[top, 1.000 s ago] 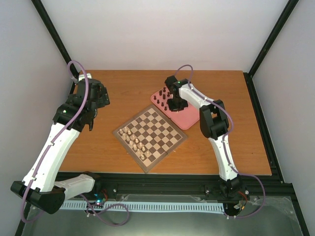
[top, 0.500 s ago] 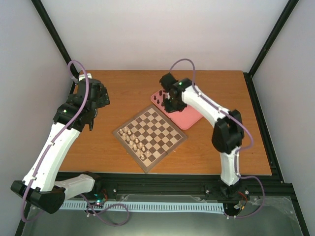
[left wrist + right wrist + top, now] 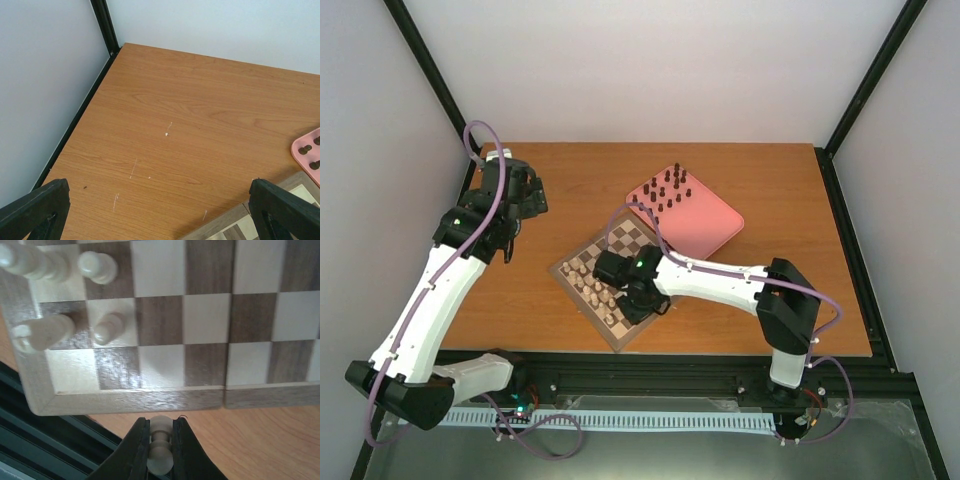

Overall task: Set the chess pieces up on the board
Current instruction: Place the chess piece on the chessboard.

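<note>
The checkered board (image 3: 642,250) lies tilted mid-table with several cream pieces (image 3: 588,282) along its near-left side. My right gripper (image 3: 636,298) hovers over the board's near part, shut on a cream piece (image 3: 161,449) held between its fingers (image 3: 138,450). The right wrist view shows the board's corner (image 3: 45,402) and nearby standing cream pieces (image 3: 98,267). Several dark pieces (image 3: 666,190) stand on the pink tray (image 3: 710,232). My left gripper (image 3: 512,197) is open and empty above bare table at the far left, its fingers (image 3: 42,202) wide apart.
The left wrist view shows the board's corner (image 3: 235,229), the pink tray's edge (image 3: 301,159) and the black frame post (image 3: 102,22) by the wall. A black rail (image 3: 30,440) runs along the table's near edge close to the board.
My right arm has swung from the pink tray over to the board's near part, carrying the cream piece. The left arm has shifted only slightly.
</note>
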You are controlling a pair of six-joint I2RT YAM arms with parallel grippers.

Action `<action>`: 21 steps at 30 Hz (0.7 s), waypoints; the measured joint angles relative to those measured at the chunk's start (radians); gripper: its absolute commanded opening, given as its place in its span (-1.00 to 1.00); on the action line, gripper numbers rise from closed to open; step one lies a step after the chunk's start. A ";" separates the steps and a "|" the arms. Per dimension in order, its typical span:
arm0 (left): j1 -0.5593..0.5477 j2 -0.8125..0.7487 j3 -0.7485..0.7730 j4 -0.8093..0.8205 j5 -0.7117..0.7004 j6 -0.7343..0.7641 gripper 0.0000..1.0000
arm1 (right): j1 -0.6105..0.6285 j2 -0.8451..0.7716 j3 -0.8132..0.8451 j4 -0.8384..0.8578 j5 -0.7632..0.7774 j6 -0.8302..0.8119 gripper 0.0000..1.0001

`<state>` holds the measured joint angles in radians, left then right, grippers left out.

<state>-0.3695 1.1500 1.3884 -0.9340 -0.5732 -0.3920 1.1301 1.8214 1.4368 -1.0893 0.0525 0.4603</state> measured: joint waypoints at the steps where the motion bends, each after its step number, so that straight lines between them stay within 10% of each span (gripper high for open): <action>1: 0.000 0.001 0.000 0.000 0.003 -0.001 0.99 | 0.005 -0.001 -0.006 0.013 0.003 0.003 -0.94; 21: 0.000 -0.011 -0.006 -0.002 0.018 -0.010 0.99 | 0.082 0.083 -0.007 0.115 -0.005 -0.011 -0.94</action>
<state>-0.3695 1.1389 1.3823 -0.9356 -0.5552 -0.4019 1.2118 1.9041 1.4300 -0.9741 0.0479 0.4488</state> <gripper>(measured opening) 0.998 0.102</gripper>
